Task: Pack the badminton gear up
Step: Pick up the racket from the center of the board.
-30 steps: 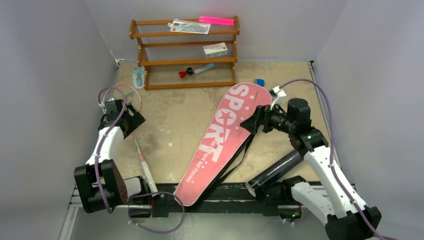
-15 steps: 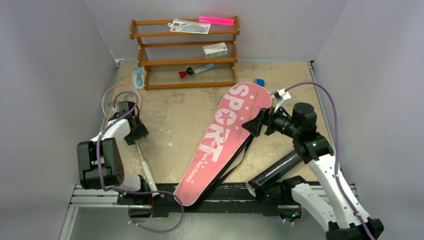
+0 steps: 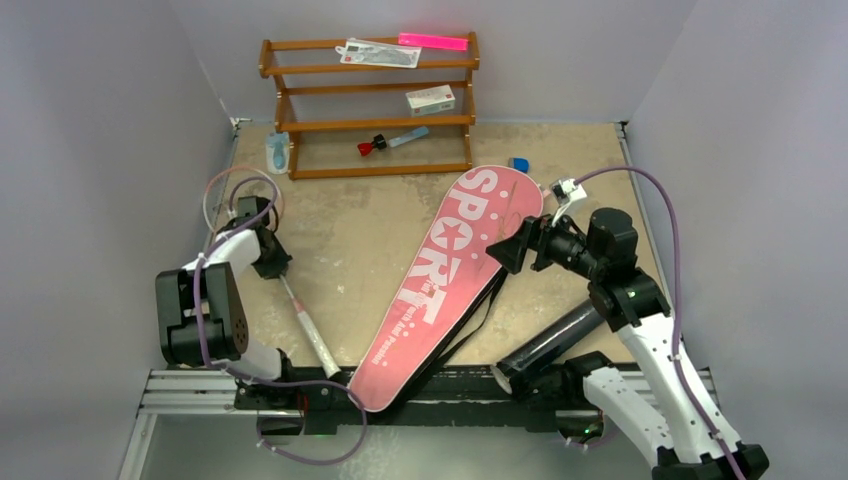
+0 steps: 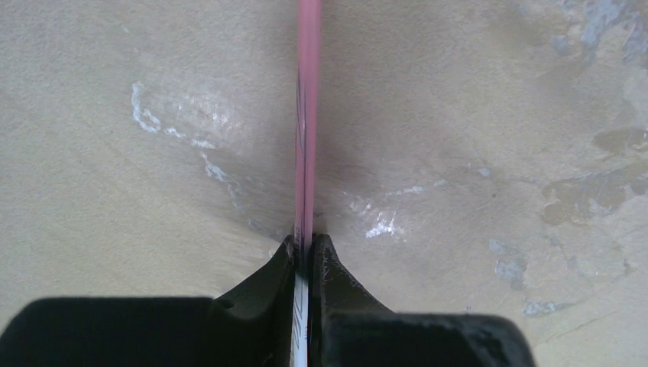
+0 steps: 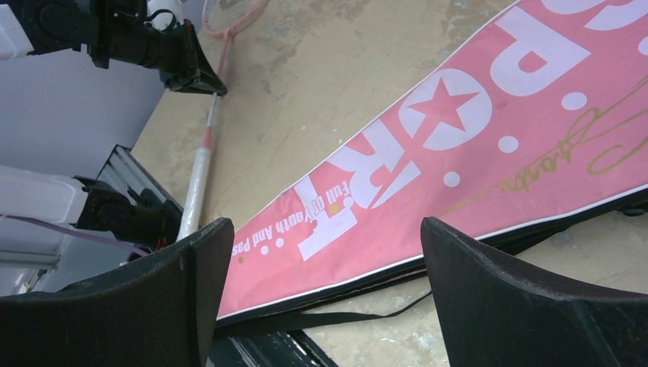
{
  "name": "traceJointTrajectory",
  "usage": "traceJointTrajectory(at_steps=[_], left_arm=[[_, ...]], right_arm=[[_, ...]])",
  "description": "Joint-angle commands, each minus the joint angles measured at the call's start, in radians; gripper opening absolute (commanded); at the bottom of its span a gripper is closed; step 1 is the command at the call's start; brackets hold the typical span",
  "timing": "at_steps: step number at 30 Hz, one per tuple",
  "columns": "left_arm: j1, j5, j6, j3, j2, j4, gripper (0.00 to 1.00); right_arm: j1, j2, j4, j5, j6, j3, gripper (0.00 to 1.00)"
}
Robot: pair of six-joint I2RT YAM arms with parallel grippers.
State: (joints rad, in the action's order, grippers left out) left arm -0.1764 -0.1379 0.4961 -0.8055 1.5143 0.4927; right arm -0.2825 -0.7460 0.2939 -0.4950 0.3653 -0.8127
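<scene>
racket bag point(image 3: 440, 275) on stained beige table point(image 3: 350, 230)

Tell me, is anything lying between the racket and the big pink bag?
Nothing. In the top view, only bare, stained tabletop shows between the racket and the pink bag.

racket point(image 3: 312, 335) 1 | pink bag point(image 3: 450, 265) 1 | black tube point(image 3: 555, 338) 1 | wooden rack point(image 3: 370, 125) 1 | white box point(image 3: 431, 99) 1 | red-capped tool point(image 3: 392, 141) 1
</scene>
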Motion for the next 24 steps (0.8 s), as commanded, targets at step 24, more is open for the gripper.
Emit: traceJointTrajectory(at_steps=[24], left_arm=[[0.303,0.336,0.157,0.008,-0.812,-0.097,0.00]], right_arm=[[-0.046,-0.276,-0.369,-0.344,0.261,-0.003,0.74]])
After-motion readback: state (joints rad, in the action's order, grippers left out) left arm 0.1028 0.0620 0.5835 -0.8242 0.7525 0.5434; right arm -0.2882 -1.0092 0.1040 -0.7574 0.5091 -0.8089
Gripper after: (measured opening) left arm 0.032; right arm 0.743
